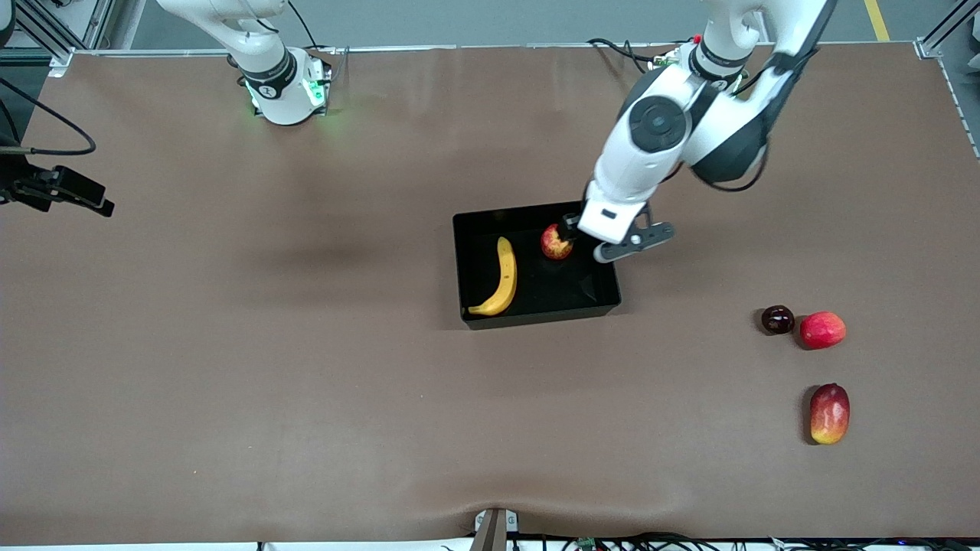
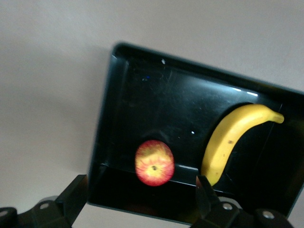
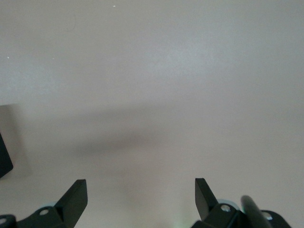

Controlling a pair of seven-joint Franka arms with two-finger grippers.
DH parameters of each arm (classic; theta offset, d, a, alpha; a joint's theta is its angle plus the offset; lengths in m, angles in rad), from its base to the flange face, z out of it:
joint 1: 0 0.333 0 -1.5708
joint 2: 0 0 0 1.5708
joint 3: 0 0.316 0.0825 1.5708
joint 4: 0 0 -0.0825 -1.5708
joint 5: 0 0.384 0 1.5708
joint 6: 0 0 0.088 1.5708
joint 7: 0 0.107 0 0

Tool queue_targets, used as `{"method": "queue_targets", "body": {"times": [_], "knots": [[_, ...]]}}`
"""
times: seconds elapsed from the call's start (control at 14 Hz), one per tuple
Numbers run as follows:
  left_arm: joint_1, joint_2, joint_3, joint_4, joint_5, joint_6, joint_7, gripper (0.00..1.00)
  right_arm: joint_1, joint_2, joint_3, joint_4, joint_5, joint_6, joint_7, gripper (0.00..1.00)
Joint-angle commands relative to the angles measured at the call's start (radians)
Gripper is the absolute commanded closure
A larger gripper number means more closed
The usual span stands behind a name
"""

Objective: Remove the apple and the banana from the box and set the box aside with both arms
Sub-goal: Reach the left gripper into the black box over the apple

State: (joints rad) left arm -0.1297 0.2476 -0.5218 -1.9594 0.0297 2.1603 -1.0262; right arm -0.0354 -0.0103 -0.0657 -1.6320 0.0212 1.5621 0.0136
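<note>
Left gripper (image 2: 137, 202): you have it hovering over the box (image 1: 467, 264), above the wall farthest from the front camera, with its fingers (image 2: 73, 194) spread wide and holding nothing.

Apple (image 1: 556, 242): it sits on the box floor at the end toward the left arm, close to that same wall. In the left wrist view it shows between the two fingertips but lower down, so you still need to descend before you close.

Banana (image 1: 500, 278): it lies in the box toward the right arm's end, well apart from the apple. Its long axis runs roughly from the front camera toward the robots, with a curve.

Nearer arm: your left arm is directly over the apple; I judge that fruit to be the one to be picked.

Right gripper (image 3: 137, 202): it waits over bare table (image 1: 230, 344) toward its own end, fingers released and empty. Both its wrist view and the front view show the fingers.

Other fruit: a dark round fruit (image 1: 777, 319), a pinkish-red round fruit (image 1: 822, 330) and a mango (image 1: 829, 413) lie on the table toward the left arm's end, outside the box.

Watch: the apple is close to the wall, so a finger could catch the rim as you lower.
</note>
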Motion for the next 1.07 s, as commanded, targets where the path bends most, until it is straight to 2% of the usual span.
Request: {"method": "queue_targets", "body": {"times": [0.0, 0.21, 0.43, 1.0], "knots": [[-0.036, 0.083, -0.001, 0.011, 0.045, 0.067, -0.099, 0.0, -0.015, 0.039, 0.011, 0.026, -0.015, -0.007, -0.003, 0.0], [-0.062, 0.148, -0.003, 0.007, 0.067, 0.096, -0.166, 0.0, -0.018, 0.071, 0.012, 0.029, -0.015, -0.001, -0.004, 0.0], [-0.067, 0.171, -0.003, -0.045, 0.071, 0.113, -0.169, 0.0, -0.014, 0.101, 0.011, 0.029, -0.018, -0.005, -0.003, 0.0], [-0.096, 0.26, -0.001, -0.052, 0.097, 0.153, -0.186, 0.0, -0.017, 0.136, 0.012, 0.024, -0.006, -0.037, 0.002, 0.0]]}}
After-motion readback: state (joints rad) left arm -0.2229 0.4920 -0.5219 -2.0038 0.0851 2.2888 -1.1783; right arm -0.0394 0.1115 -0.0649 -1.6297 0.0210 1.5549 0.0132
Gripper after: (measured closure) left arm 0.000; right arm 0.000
